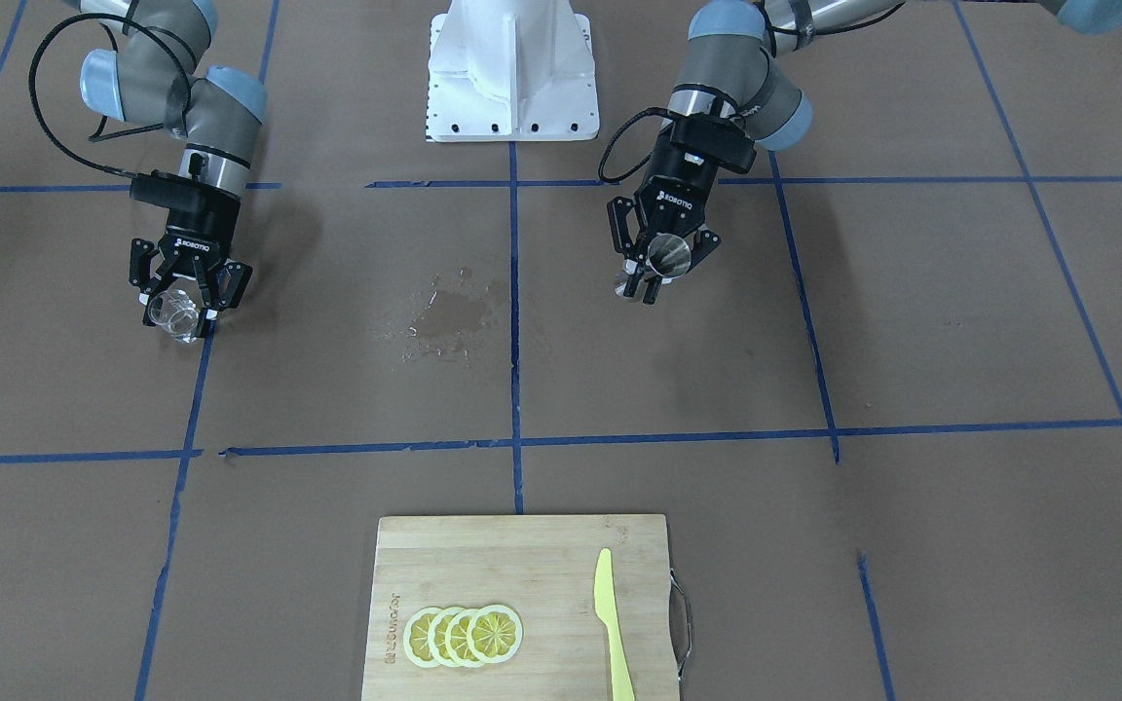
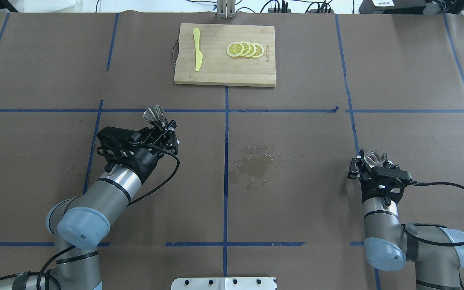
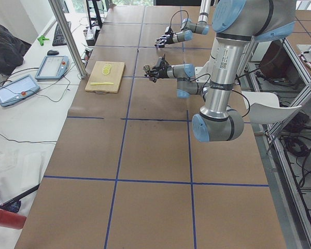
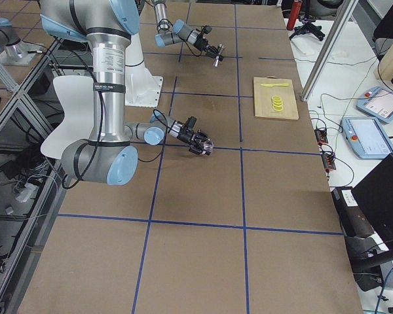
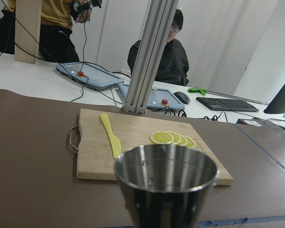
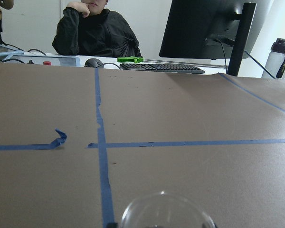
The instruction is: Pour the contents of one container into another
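The right gripper [image 1: 183, 304] is closing round the glass tumbler [image 1: 171, 317], and the left gripper [image 1: 663, 268] is clamped low on the steel jigger [image 1: 669, 254], whose upper cup stands free past the fingertips. What matters for the pour is the gap between them. The two vessels are well apart, the tumbler far to the robot's right of the jigger, with the centre tape line [image 2: 226, 161] and a wet patch [image 2: 256, 165] on the brown paper between them. The left arm looks much nearer the middle, but I judge both must swing inward before the tumbler's lip can come over the jigger's mouth. Both vessels are roughly mouth-up. The left wrist view looks into the jigger's cup — bare shiny wall, no liquid visible. Only the tumbler's rim shows, at the bottom edge of the right wrist view, and I cannot tell whether it holds anything. A cutting board [image 2: 224, 74] with lemon slices [image 2: 245, 49] and a yellow knife [image 2: 197, 54] lies at the far side — clear of the path
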